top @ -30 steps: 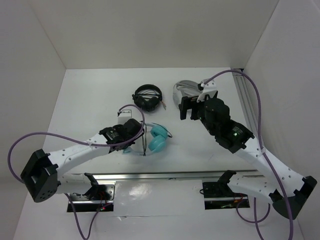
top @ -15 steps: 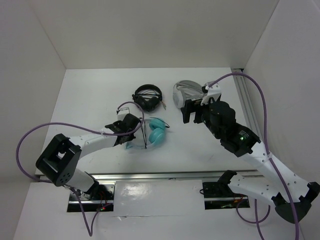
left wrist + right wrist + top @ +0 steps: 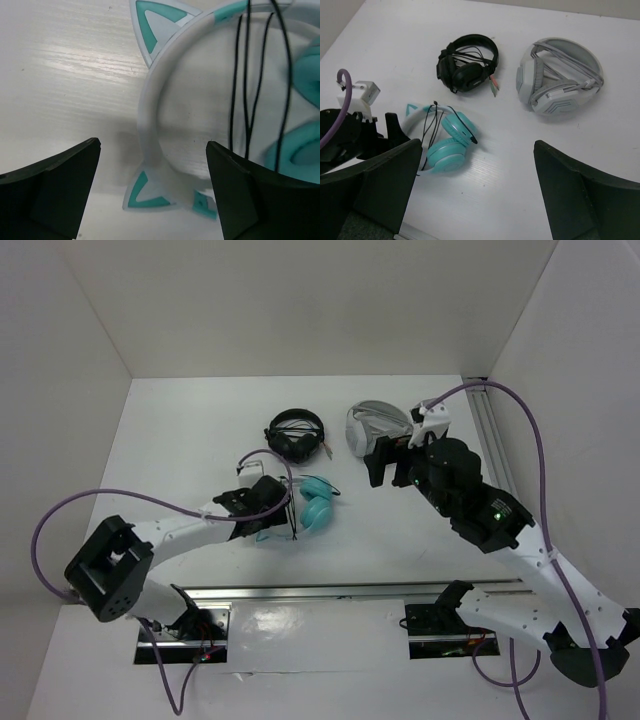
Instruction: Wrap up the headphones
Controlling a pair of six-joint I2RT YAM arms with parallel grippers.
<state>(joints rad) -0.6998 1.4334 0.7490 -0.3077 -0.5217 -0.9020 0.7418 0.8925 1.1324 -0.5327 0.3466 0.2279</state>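
The teal headphones (image 3: 318, 502) lie flat on the white table, cups to the right and the pale cat-ear headband (image 3: 150, 110) to the left. Their thin black cable (image 3: 250, 100) crosses the headband in several strands, and its plug (image 3: 472, 139) rests on the upper cup. My left gripper (image 3: 266, 506) stands open low over the headband, its jaws on either side of the near cat ear (image 3: 147, 195) and holding nothing. Well off to the right, my right gripper (image 3: 385, 462) hangs open and empty; in its wrist view the headphones (image 3: 447, 145) lie below and to the left of the right gripper (image 3: 477, 150).
Black headphones (image 3: 296, 434) lie behind the teal pair. White-grey headphones (image 3: 375, 425) lie at the back right, just beyond my right gripper. A metal rail (image 3: 300, 592) runs along the near table edge, and white walls close in the left, back and right sides.
My left gripper has gone from shut to open beside the headband. The teal headphones shifted slightly up and right. The right arm drifted a little to the right.
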